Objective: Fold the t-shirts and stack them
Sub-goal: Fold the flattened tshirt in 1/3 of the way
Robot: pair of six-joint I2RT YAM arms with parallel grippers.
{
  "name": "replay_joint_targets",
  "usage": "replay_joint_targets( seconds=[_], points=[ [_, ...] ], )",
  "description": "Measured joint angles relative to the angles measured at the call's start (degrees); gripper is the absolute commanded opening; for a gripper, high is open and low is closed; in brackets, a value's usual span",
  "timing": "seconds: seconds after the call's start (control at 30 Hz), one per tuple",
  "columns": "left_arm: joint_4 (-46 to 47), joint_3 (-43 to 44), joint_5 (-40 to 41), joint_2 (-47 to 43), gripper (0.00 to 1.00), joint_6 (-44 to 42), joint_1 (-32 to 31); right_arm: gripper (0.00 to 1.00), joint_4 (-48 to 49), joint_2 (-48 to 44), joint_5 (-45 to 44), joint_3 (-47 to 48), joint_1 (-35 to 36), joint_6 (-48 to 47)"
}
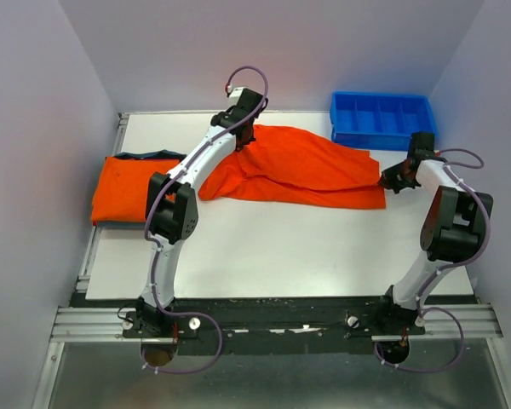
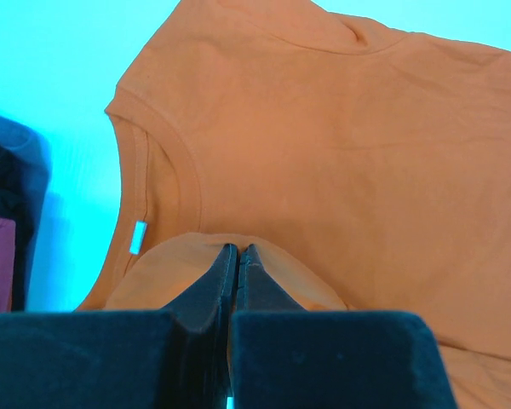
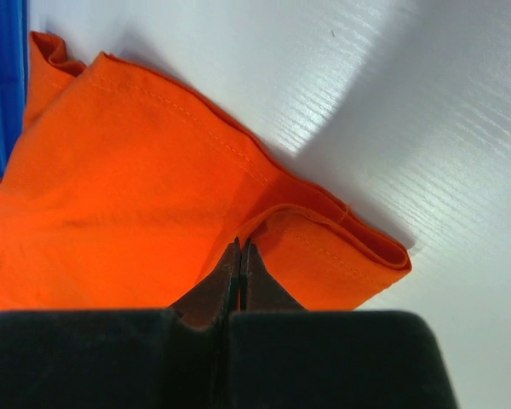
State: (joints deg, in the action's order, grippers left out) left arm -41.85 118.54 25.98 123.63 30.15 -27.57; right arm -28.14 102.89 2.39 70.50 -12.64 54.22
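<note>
The left arm stretches far across the surface [image 1: 281, 247], the left end effector [image 1: 244, 138] clamped on a raised pinch of the orange t-shirt [image 1: 307, 166] beside its collar. The right arm is bent at the elbow, and the right end effector [image 1: 390, 179] is pinched on the shirt's hem corner near the blue bin [image 1: 381, 115]. The overhead and left wrist views show the folded stack [image 1: 123, 194] at the surface's left edge. Only the left wrist view shows a small white collar label [image 2: 137, 237], too small to read.

I see a plain bright orange t-shirt [image 1: 307, 170] on my white counter [image 1: 272, 251], a second orange t-shirt [image 1: 123, 192] edged by a dark teal t-shirt [image 1: 145, 155], and a solid blue bin [image 1: 381, 119].
</note>
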Motion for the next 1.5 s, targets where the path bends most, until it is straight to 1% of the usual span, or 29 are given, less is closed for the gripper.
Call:
replay_joint_targets(
  seconds=[0.07,0.37,0.63,0.83,0.87,0.9,0.93,0.97,1.0,1.03,1.1,1.13,1.2,1.33,1.43,1.5],
  points=[
    [-0.35,2.14,-0.2,1.92,0.0,-0.63,0.13,0.01,-0.09,0.74,0.35,0.76,-0.37,0.74],
    [-0.7,5.9,-1.88,4.81,0.0,-2.12,1.27,0.01,0.81,3.56,3.56,2.1,-3.52,4.55],
    [-0.15,11.54,-3.63,8.87,0.0,-2.99,2.03,0.01,1.57,6.88,5.7,6.21,-3.98,6.38],
    [2.1,15.02,-4.63,12.35,0.0,-4.42,2.47,0.01,1.77,8.74,6.12,8.46,-3.98,7.23],
    [2.73,15.08,-4.7,12.68,0.0,-4.66,2.49,0.01,1.77,8.94,6.14,8.74,-3.98,7.32],
    [3.52,15.13,-4.85,13.11,0.0,-4.87,2.51,0.07,1.79,9.25,6.14,9.09,-3.98,7.43],
    [4.02,15.15,-4.94,13.4,0.03,-5.01,2.6,0.2,1.92,9.51,6.14,9.27,-3.98,7.48],
    [4.68,15.15,-5.09,13.75,0.21,-5.11,2.67,0.37,1.92,9.9,6.21,9.55,-3.98,7.48],
    [5.22,15.15,-5.25,13.99,0.55,-5.2,2.75,0.47,1.99,10.45,6.27,9.97,-3.98,7.21],
    [5.97,15.15,-5.6,14.27,0.76,-5.53,2.93,0.47,2.23,10.82,6.43,10.14,-3.98,7.04],
    [7.34,15.15,-6.78,14.49,0.97,-5.31,3.39,0.48,2.62,10.95,6.29,10.03,-3.98,5.99],
    [8.04,15.15,-7.52,14.51,0.99,-5.09,3.74,0.52,3.1,10.6,6.25,9.62,-3.98,5.4],
    [9.16,15.17,-9.11,14.49,0.99,-5.49,4.52,0.53,4.92,8.41,5.7,6.75,-3.98,4.55],
    [10.25,13.7,-10.47,13.55,0.99,-5.97,5.53,0.52,6.38,-0.63,3.8,-3.3,-4.0,2.4],
    [10.43,7.98,-11.13,9.53,0.96,-5.18,5.84,0.52,8.26,-7.96,2.56,-10.82,-4.09,0.98],
    [10.86,1.36,-11.65,6.49,0.96,-3.8,5.79,0.51,8.79,-11.06,1.88,-14.08,-4.09,0.22]
  ],
)
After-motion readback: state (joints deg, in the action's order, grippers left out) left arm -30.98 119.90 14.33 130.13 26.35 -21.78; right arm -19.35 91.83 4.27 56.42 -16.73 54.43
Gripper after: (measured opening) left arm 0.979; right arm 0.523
